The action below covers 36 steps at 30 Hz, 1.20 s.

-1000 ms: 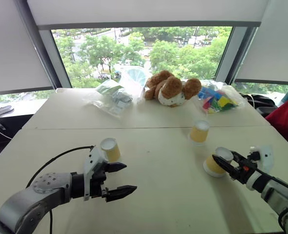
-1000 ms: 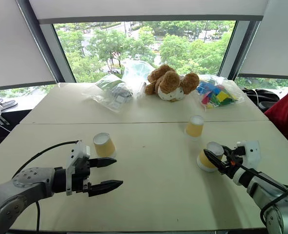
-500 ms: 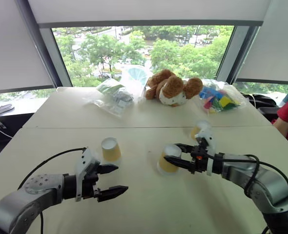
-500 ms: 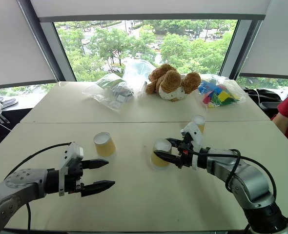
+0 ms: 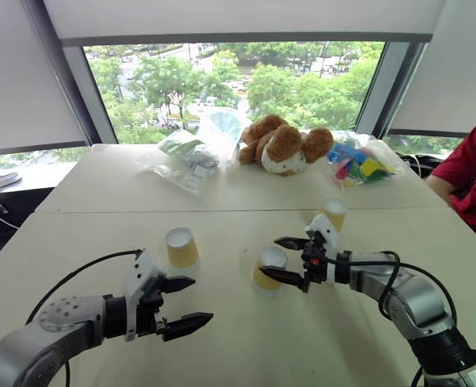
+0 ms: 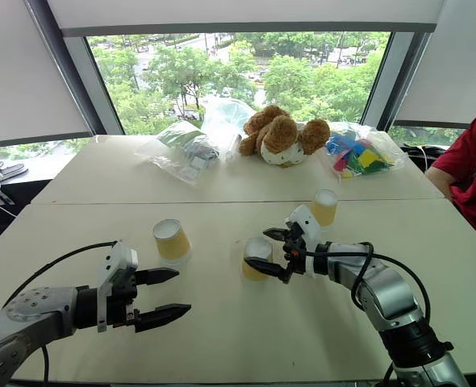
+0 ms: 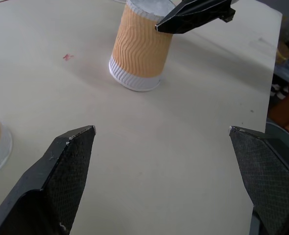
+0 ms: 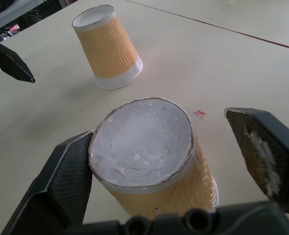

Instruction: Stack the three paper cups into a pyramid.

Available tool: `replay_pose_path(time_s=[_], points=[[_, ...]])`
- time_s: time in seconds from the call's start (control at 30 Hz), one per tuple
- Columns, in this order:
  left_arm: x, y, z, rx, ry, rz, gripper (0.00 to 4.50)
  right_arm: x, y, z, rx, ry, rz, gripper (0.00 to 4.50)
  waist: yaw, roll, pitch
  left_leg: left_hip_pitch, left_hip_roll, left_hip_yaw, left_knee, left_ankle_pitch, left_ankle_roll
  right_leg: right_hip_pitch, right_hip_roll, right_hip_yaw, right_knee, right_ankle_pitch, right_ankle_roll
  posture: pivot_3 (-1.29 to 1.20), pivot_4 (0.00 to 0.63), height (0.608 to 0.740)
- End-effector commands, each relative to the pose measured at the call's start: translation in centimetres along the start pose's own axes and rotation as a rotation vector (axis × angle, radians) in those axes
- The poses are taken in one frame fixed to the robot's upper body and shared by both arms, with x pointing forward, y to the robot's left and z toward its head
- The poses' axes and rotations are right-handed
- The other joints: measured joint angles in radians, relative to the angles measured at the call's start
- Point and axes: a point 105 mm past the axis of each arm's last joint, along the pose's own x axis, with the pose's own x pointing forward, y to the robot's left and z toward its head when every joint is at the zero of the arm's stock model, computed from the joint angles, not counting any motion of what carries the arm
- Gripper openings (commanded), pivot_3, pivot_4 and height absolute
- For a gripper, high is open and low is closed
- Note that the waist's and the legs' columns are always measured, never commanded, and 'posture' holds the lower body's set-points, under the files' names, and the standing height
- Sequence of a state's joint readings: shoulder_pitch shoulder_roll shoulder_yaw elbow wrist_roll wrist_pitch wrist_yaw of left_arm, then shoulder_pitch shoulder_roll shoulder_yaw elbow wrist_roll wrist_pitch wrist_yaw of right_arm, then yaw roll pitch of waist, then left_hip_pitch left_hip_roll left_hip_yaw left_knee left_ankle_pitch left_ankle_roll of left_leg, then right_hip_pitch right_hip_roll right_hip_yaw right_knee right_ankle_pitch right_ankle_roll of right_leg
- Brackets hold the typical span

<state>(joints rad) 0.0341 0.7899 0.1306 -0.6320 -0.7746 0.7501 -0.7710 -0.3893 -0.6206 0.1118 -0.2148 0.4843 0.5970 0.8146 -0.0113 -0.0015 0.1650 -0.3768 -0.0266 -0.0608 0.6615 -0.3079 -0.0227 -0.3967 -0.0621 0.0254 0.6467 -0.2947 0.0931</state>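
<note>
Right gripper (image 6: 275, 251) jaws spread around middle cup (image 6: 256, 259), left gripper (image 6: 168, 292) open at its 8 o'clock; the cups looked light, thin-walled, crushable, so pinch mid-wall gently, other cups at 9 (image 6: 172, 240) and 2 o'clock (image 6: 324, 207)

Open tabletop (image 5: 246, 339) lies between the two arms, while the left cup (image 5: 181, 247) stands off to the left and the middle cup (image 5: 268, 269) sits between the right gripper's jaws.

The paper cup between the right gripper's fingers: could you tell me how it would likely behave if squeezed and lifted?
The cup is thin ribbed paper, so probably light and easily crushed. Its ridged wall should resist slipping. Standing upside down on its wide rim, it looks unlikely to tip.
</note>
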Motion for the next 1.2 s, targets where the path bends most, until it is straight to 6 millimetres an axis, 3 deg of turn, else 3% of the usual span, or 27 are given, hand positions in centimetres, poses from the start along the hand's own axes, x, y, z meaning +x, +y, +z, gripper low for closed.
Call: replay_pose_path(time_s=[0.03, 0.27, 0.37, 0.5, 0.7, 0.9, 1.2], points=[[-0.1, -0.2, 0.7, 0.037, -0.025, -0.005, 4.5, -1.0, 0.2, 3.4, -0.084, -0.098, -0.012, 4.46, 0.0, 0.0, 0.0, 0.0, 0.0, 0.0, 0.0, 0.0, 0.0, 0.0, 0.0, 0.0, 0.0, 0.0, 0.0, 0.0, 0.15, 0.74], [-0.1, 0.4, 0.9, 0.037, -0.028, -0.017, 4.5, -4.0, 0.6, 7.7, -0.068, -0.219, -0.068, 4.46, 0.002, 0.0, 0.0, -0.001, 0.0, 0.0, 0.0, 0.0, 0.0, 0.0, 0.0, 0.0, 0.0, 0.0, 0.0, 0.0, 0.15, 0.74], [0.1, 0.4, 1.5, 0.04, -0.053, -0.028, 4.5, -5.9, -2.1, 8.6, -0.021, -0.291, -0.226, 4.46, 0.002, 0.0, 0.0, -0.001, 0.0, 0.0, 0.0, 0.0, 0.0, 0.0, 0.0, 0.0, 0.0, 0.0, 0.0, 0.0, 0.15, 0.74], [0.4, -0.1, 3.0, 0.068, -0.085, -0.061, 4.5, -7.4, -8.4, 6.9, -0.082, -0.237, -0.548, 4.46, -0.001, 0.0, 0.0, -0.001, 0.0, 0.0, 0.0, 0.0, 0.0, 0.0, 0.0, 0.0, 0.0, 0.0, 0.0, 0.0, 0.15, 0.74], [0.5, -0.6, 4.1, 0.09, -0.101, -0.068, 4.5, -6.9, -13.7, 4.1, -0.102, -0.186, -0.738, 4.46, -0.008, 0.0, 0.0, 0.0, 0.0, 0.001, 0.0, 0.0, -0.001, -0.002, 0.001, 0.0, 0.002, 0.0, 0.0, 0.0, 0.15, 0.74], [0.3, -0.8, 3.2, 0.068, -0.087, -0.033, 4.5, -5.7, -15.3, 2.2, -0.07, -0.176, -0.74, 4.46, -0.006, 0.001, 0.0, -0.001, 0.0, 0.002, 0.0, 0.001, -0.001, -0.002, 0.001, 0.001, 0.002, 0.0, 0.0, 0.0, 0.15, 0.74], [0.1, -0.7, 2.9, 0.061, -0.084, -0.005, 4.5, -5.6, -16.5, 0.5, -0.054, -0.149, -0.779, 4.46, -0.005, 0.001, 0.0, -0.001, 0.0, 0.002, 0.0, 0.001, -0.001, -0.002, 0.001, 0.001, 0.002, 0.0, 0.0, 0.0, 0.15, 0.74]])
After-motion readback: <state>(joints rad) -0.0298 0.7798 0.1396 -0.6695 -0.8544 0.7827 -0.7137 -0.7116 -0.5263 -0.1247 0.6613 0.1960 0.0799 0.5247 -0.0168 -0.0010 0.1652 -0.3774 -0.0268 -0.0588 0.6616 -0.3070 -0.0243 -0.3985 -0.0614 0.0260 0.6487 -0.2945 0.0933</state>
